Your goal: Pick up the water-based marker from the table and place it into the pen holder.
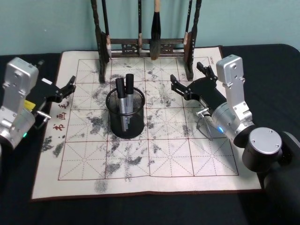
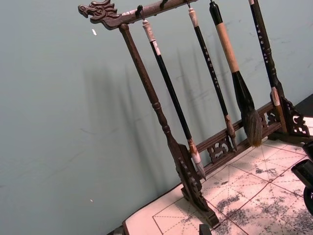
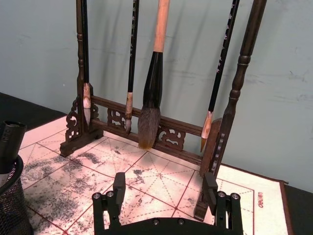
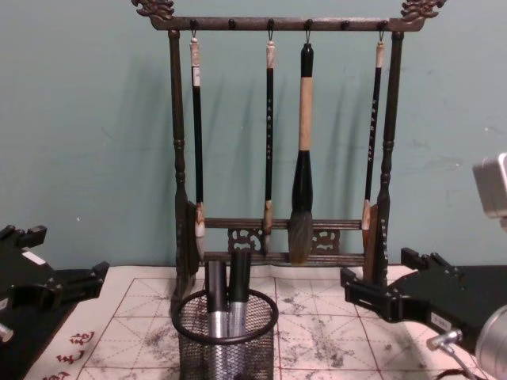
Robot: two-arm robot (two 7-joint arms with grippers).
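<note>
Nearest us sat the pen holder (image 4: pixel 226 336), mid-mat on the table (image 1: pixel 140 206), with two markers (image 1: pixel 124 96) already standing upright in it, caps up and leaning slightly back. We saw no marker lying on the mat, so we judged the placing done.

At the mat's left edge our left gripper (image 1: pixel 69 86) hung with its fingers spread and empty. To the holder's right, our right gripper (image 1: pixel 192 79) hovered over the mat, fingers (image 3: pixel 119 185) likewise released and pointing at the brush rack (image 4: pixel 277 134). The holder lay between the two, a little nearer the left one.
</note>
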